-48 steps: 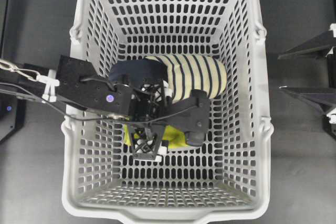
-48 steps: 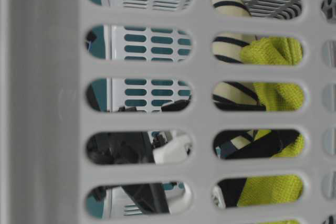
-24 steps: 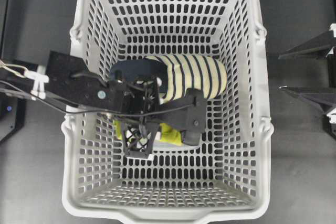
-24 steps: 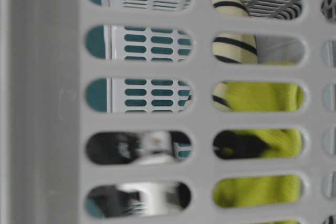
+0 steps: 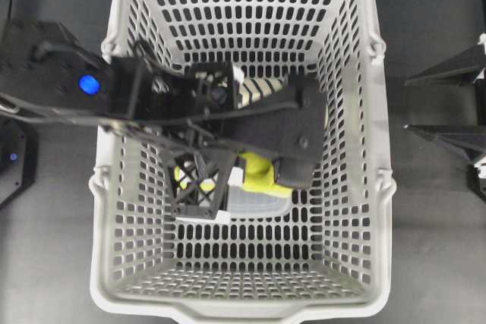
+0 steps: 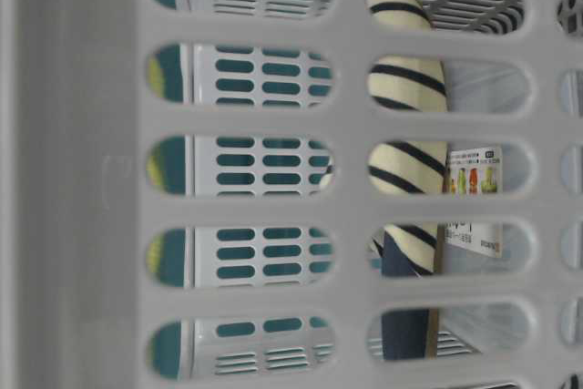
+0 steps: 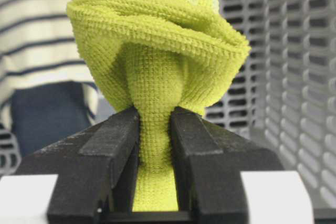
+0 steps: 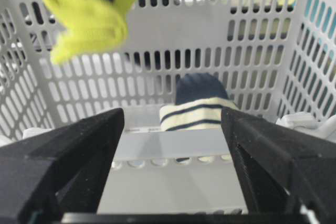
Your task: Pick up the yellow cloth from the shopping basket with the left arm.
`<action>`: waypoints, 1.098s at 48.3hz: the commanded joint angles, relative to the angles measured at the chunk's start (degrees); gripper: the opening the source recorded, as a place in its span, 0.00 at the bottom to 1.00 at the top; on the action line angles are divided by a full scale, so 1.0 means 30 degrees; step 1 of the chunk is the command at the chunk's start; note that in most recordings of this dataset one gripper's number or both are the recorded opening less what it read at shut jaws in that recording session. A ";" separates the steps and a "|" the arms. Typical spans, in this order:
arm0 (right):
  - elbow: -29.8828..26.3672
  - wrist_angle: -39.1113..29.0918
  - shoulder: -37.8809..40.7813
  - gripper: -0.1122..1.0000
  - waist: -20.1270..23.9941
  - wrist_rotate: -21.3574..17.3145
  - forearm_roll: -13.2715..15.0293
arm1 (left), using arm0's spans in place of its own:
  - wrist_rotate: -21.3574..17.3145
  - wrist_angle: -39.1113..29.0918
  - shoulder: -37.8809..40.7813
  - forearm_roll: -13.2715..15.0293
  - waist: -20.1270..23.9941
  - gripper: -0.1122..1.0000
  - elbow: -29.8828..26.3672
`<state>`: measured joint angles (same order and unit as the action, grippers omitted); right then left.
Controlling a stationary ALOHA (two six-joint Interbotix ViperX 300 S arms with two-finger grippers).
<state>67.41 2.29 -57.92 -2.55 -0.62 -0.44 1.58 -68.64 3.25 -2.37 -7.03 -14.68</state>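
Now the yellow cloth (image 7: 157,56) hangs bunched above the floor of the shopping basket (image 5: 364,149), pinched between the closed fingers of the left gripper (image 7: 155,145). Below it lie a striped cream-and-navy garment (image 8: 197,111) and a clear flat package (image 5: 258,204). Outside the basket, the right gripper (image 8: 173,145) holds its fingers wide apart, gripping nothing.

Yellow cloth (image 8: 88,17) blurred; striped garment (image 5: 262,90) mostly hidden under left arm (image 5: 152,100).
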 commanded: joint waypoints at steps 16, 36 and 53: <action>-0.0088 0.0059 -0.0439 0.74 -0.0059 0.0029 -0.0059 | -0.0029 0.0088 -0.0498 -0.0088 0.0234 0.24 -0.0908; 0.0088 0.0059 -0.0439 0.74 -0.0059 0.0029 -0.0059 | -0.0029 0.0088 -0.0469 -0.0088 0.0381 0.24 -0.0908; 0.0088 0.0381 -0.0439 0.74 -0.0029 0.0029 -0.0059 | 0.0029 0.0088 -0.0439 -0.0088 0.0557 0.24 -0.0967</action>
<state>68.20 2.81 -59.59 -2.64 -0.62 -0.44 1.58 -68.73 3.25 -2.46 -5.71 -16.08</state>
